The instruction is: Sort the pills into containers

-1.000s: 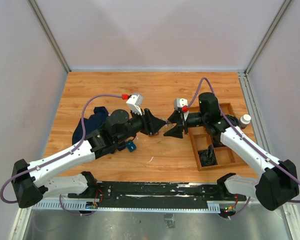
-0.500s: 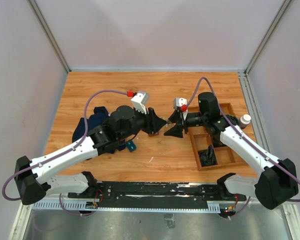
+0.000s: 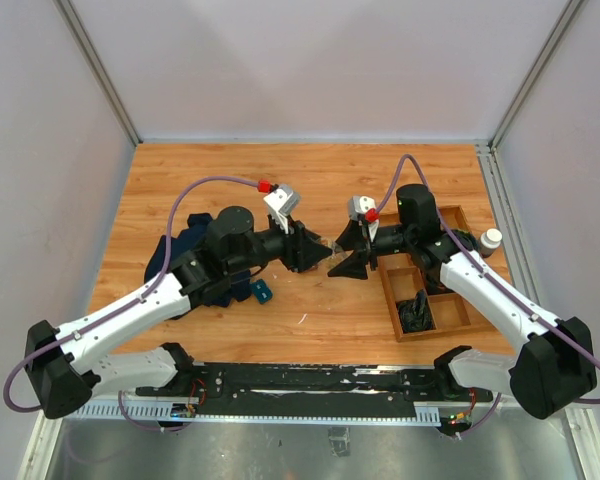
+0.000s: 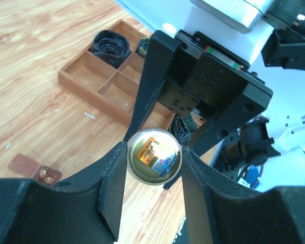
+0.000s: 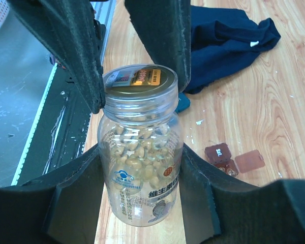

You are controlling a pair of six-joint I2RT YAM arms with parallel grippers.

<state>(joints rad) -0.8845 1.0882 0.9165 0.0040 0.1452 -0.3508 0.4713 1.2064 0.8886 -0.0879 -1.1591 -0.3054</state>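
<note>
A: Pills [image 5: 137,152], where were they?

B: Packed inside the clear bottle [image 5: 142,203]. It hung above the table [image 5: 274,101], right in front of the right wrist camera.

A: What had hold of it?

B: The right gripper [image 5: 141,168] was clamped on the bottle's body, with one finger pressed to each side. Just past that, the left gripper [image 4: 153,152] had narrowed to the width of the gold cap [image 5: 140,79] and pinched it between its two fingers. The cap sat on the bottle's neck.

A: And the containers?

B: The containers [image 5: 221,154] were small and reddish-brown. They lay on the wood beyond the bottle, with a paler flat piece just beside them. No gripper touched them. From the top camera I could not make them out under the two grippers.

A: Anything farther off?

B: A small blue object [image 3: 261,291] lay on the table by the left arm, and a dark blue cloth [image 5: 229,35] was crumpled beyond it. On the other side, a wooden tray [image 4: 114,91] sat partly under the right arm. It had a black bundle [image 3: 415,312] in one compartment. A small white-capped bottle [image 3: 491,240] stood just beside the tray's far right edge.
</note>
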